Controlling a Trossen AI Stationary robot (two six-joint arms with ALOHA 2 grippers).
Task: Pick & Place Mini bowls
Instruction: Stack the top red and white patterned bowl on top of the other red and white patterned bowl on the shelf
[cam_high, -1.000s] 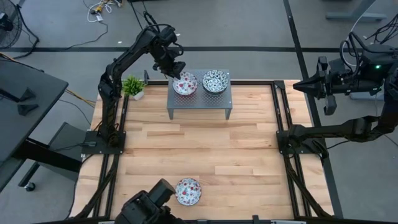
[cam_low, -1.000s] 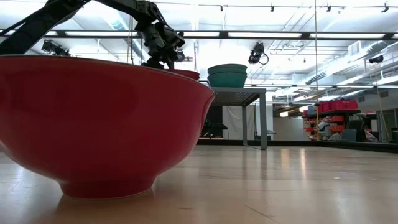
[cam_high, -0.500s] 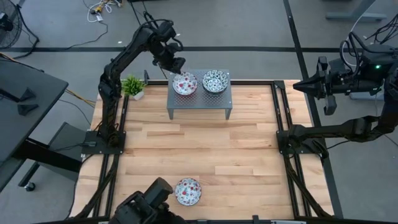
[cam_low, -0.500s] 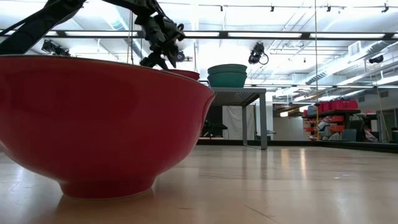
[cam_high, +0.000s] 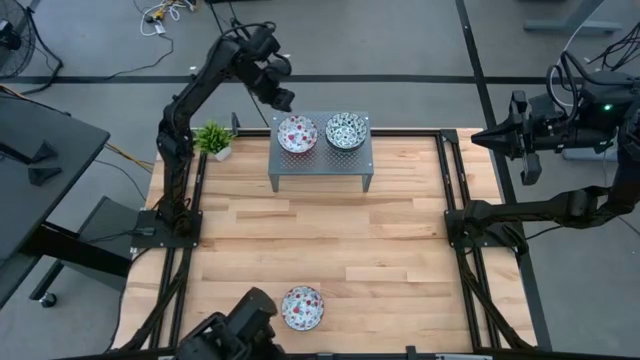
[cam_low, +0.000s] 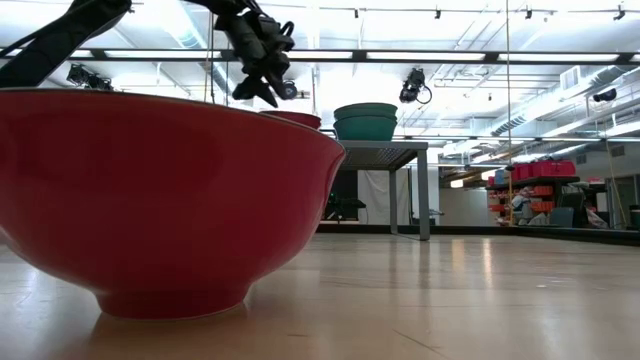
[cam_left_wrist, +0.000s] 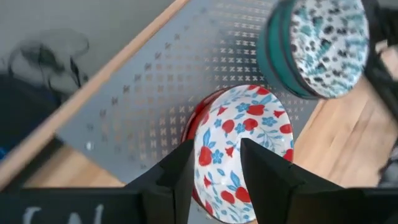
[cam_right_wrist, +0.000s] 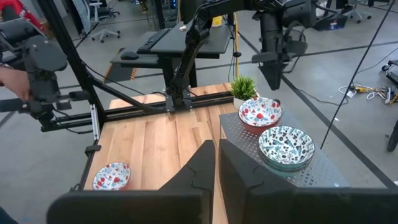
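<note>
From above I see my left tool (cam_high: 281, 98) hanging over the far edge of the grey perforated stand (cam_high: 320, 160), empty, while a red bowl (cam_high: 297, 134) and two stacked teal bowls (cam_high: 345, 130) sit side by side on it and another red bowl (cam_high: 302, 307) rests near the front edge of the surface (cam_high: 400, 240). My left wrist camera shows those fingers (cam_left_wrist: 180, 180) apart above the red bowl (cam_left_wrist: 242, 155), touching nothing. On the right wrist camera my right tool (cam_right_wrist: 216, 163) sits pressed together, parked off the right side.
</note>
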